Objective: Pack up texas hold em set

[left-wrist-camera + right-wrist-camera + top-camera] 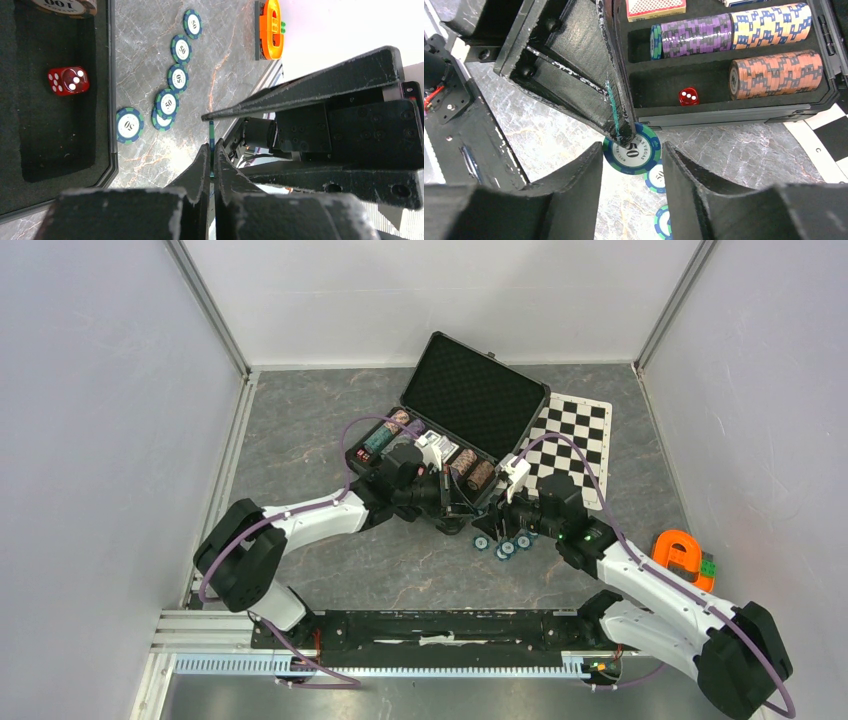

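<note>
Three pale walls (100,390), marbled tabletop (300,440), black case (475,390)

Matt black foam lining (659,82), glossy red die (688,96), smooth marbled tabletop (734,150), scuffed matt fingers (574,190)

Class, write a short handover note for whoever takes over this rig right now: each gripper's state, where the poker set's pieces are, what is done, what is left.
Left gripper: shut on a teal chip, held edge-on in front of the case.
Right gripper: open, fingers either side of the same teal chip, not gripping it.
Done: purple stack, yellow stack, salmon-pink stack, red die and red deck sit in the open case.
Left: stow the held chip, gather the loose teal chips from the table, shut the lid.
</note>
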Robot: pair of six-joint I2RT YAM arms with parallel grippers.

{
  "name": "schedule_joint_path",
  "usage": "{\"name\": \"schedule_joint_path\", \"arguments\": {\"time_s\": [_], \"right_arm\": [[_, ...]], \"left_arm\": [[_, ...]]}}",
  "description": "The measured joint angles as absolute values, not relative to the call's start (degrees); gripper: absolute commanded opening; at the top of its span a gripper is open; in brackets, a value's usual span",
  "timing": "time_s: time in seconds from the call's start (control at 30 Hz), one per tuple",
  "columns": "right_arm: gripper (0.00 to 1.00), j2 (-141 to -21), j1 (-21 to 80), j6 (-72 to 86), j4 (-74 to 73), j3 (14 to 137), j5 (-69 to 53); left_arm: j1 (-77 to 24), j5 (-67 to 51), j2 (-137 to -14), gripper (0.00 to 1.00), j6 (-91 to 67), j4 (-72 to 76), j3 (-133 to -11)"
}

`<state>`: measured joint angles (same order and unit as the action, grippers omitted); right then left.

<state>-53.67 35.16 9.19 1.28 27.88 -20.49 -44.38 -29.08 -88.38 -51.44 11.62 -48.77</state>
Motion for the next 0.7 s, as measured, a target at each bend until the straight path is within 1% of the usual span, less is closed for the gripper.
{"name": "schedule_joint_path", "arguments": {"time_s": [0.03,0.13,0.27,0.53,0.7], "right_arm": [[0.71,-53.7,35.2,9.2,1.3,27.9,-20.5],[0.8,-53.7,35.2,9.1,1.3,27.9,-20.3],[0.98,-53.2,35.2,9.1,1.2,27.9,-19.2],[0.98,-48.0,35.2,10.2,1.4,26.9,-14.1],[0.98,-42.1,35.2,12.0,1.7,23.8,-6.5]], "left_arm": [[-44.4,-29.0,-88.4,0.02,-51.4,11.6,-48.8],[-44.4,-29.0,-88.2,0.02,-51.4,11.6,-48.8],[-44.4,-27.4,-86.6,0.02,-51.3,11.1,-48.2],[-43.1,-22.1,-79.3,0.02,-50.7,8.3,-45.7],[-42.4,-18.4,-74.4,0.02,-49.3,6.9,-43.3]]}}
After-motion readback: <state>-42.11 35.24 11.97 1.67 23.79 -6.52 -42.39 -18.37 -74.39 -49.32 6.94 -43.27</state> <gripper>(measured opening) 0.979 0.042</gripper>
